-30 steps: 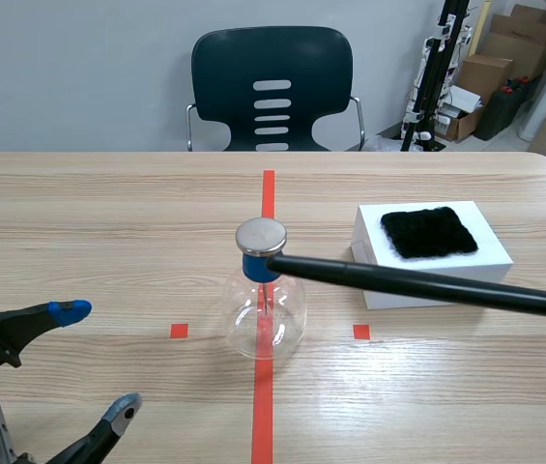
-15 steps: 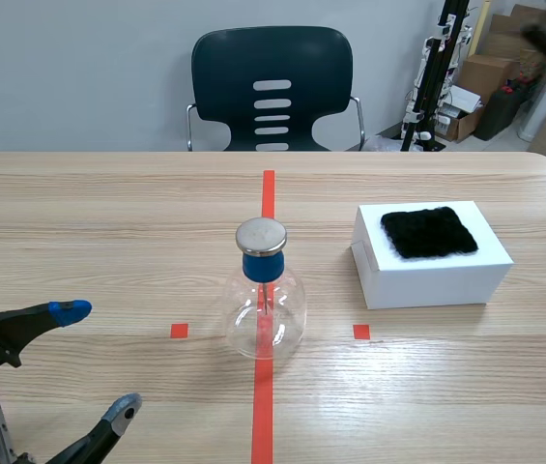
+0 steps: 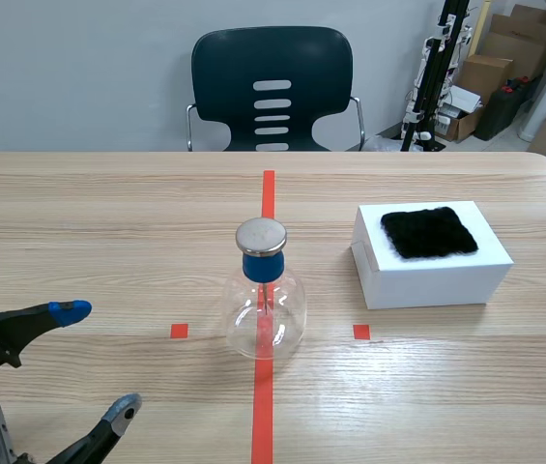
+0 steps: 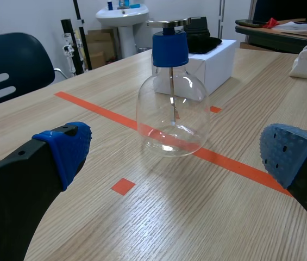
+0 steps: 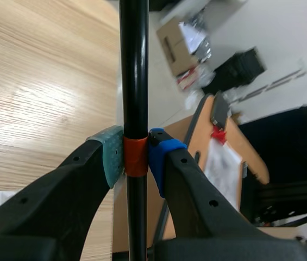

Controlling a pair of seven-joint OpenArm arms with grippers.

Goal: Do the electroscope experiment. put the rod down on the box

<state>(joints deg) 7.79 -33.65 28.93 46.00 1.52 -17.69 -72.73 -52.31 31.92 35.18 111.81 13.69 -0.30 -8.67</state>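
The electroscope flask [image 3: 266, 304] with its blue stopper and metal disc stands on the red tape line mid-table; in the left wrist view the flask [image 4: 172, 111] is ahead of my left gripper [image 4: 177, 157], which is open and holds nothing. The left gripper [image 3: 99, 362] rests low at the near left of the table. A white box [image 3: 432, 256] with a black cloth [image 3: 427, 232] on top sits right of the flask. My right gripper [image 5: 136, 155] is shut on the black rod [image 5: 134, 70] at its red band. Neither the rod nor the right arm shows in the scene view.
A dark chair [image 3: 273, 87] stands behind the table's far edge. Cardboard boxes and a tripod [image 3: 442, 72] crowd the back right. A small white figure [image 4: 305, 60] lies on the table beyond the box in the left wrist view.
The rod lay across the right side with its tip at the flask's disc one second ago; it swung up and away and has left the scene view. The left arm stayed still.
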